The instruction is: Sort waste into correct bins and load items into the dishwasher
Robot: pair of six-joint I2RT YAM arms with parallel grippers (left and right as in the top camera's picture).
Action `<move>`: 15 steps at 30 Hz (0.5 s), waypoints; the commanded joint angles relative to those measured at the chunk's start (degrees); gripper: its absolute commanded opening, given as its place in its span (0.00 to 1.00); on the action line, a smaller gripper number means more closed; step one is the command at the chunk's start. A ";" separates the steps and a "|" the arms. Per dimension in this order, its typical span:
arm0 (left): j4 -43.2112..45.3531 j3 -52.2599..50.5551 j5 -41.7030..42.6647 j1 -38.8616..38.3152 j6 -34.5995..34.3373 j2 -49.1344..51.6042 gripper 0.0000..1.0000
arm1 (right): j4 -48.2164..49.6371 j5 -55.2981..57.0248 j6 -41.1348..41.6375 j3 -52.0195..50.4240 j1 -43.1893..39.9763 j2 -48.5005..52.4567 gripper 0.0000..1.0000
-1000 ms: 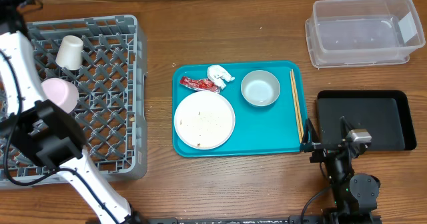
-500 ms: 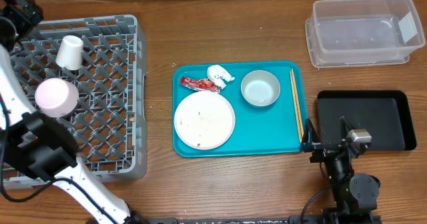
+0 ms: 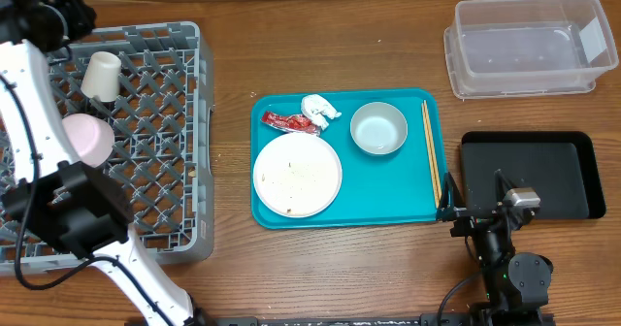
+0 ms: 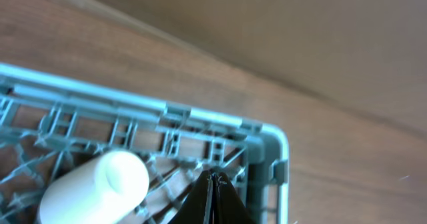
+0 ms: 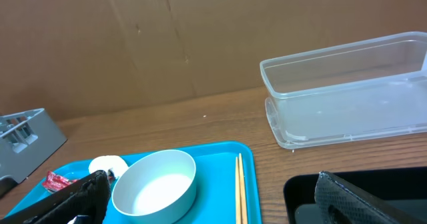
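My left gripper [image 3: 66,14] [image 4: 213,175] is shut on nothing, above the far corner of the grey dishwasher rack [image 3: 184,93] [image 4: 220,121]. A white cup [image 3: 101,74] [image 4: 93,192] lies in the rack beside it, with the pinkish bowl [image 3: 87,137] a little nearer. My right gripper [image 3: 475,196] [image 5: 212,185] stands open by the teal tray's right edge, holding nothing. On the teal tray [image 3: 388,185] lie a red wrapper [image 3: 289,122] [image 5: 57,181], a white tissue [image 3: 320,108] [image 5: 107,164], a plate with crumbs [image 3: 297,175], a grey-blue bowl [image 3: 378,129] [image 5: 155,184] and chopsticks [image 3: 430,151] [image 5: 241,191].
A clear plastic tub [image 3: 529,45] [image 5: 353,84] stands at the far right. A black tray [image 3: 543,171] [image 5: 300,197] lies nearer, just right of my right gripper. A brown wall rises behind the table.
My left gripper's jaws have closed and the arm has shifted over the rack's far corner. The right arm and the things on the teal tray have not moved.
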 commanded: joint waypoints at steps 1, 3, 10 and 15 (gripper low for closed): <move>-1.64 0.66 -13.94 -4.79 5.88 -0.85 0.04 | 0.35 0.31 0.17 -0.59 -0.33 -0.61 1.00; -2.25 0.63 -23.34 -7.26 7.89 -0.42 0.04 | 0.35 0.31 0.17 -0.59 -0.33 -0.61 1.00; -1.75 0.17 -36.02 -10.12 8.74 1.66 0.04 | 0.35 0.31 0.17 -0.59 -0.33 -0.61 1.00; -3.50 0.15 -36.02 -9.70 8.74 5.22 0.04 | 0.35 0.31 0.17 -0.59 -0.33 -0.61 1.00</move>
